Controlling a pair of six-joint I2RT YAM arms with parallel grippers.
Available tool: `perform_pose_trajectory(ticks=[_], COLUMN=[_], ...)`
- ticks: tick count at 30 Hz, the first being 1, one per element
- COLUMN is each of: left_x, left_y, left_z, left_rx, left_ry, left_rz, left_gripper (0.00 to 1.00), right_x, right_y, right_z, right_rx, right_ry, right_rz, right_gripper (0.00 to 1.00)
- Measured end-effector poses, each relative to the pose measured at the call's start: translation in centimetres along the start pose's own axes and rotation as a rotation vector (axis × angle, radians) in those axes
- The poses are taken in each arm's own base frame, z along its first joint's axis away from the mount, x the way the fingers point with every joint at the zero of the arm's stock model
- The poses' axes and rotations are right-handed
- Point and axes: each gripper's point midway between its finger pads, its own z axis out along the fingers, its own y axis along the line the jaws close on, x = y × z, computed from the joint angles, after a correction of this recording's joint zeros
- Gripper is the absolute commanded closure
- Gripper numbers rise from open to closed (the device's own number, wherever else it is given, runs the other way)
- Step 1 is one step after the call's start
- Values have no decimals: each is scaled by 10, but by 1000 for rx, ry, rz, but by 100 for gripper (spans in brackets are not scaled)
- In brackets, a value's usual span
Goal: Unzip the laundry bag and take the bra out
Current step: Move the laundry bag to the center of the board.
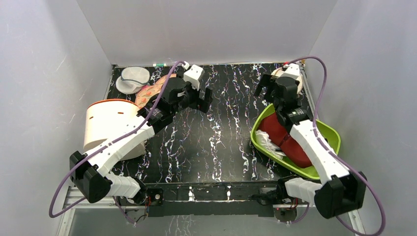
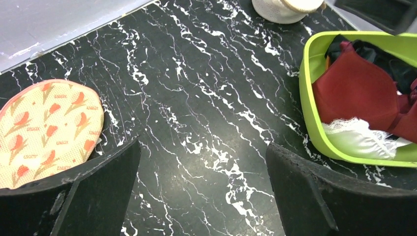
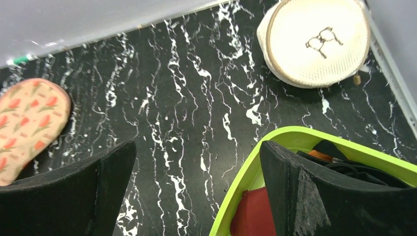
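Both tools are hanging wide open, gripping nothing. Just under the right gripper (image 3: 196,147), the lime basin (image 3: 246,167) is crowding its right finger. Past that rim, bare marbled table (image 3: 187,88) is giving free room. The laundry bag (image 3: 317,42) is lying ahead and to the right, round, so no long axis is mattering, and it is pressing close to the side rail (image 3: 393,83). The bra is showing, lying in the basin. The left gripper (image 2: 202,147) is sitting much farther off, so I am judging the right arm the nearer.
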Motion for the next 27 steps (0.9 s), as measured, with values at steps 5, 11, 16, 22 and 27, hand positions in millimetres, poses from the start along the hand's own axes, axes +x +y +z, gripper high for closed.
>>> perform_pose_trajectory(ticks=[5, 11, 16, 22, 27], left_x=[9, 9, 10, 11, 20], left_y=[3, 12, 17, 18, 22], left_z=[3, 4, 5, 7, 15], left_rx=[-30, -78, -102, -109, -131], left_ry=[10, -3, -8, -16, 9], left_rz=[38, 58, 68, 70, 88], left_gripper=[2, 2, 2, 2, 2], right_x=[29, 40, 42, 44, 54], right_y=[-10, -33, -50, -71, -79], right_z=[38, 83, 121, 163, 198], right_rx=[62, 145, 187, 250, 259], right_ry=[100, 142, 158, 169, 196], right_rz=[2, 28, 45, 26, 26], right_gripper=[2, 2, 2, 2, 2])
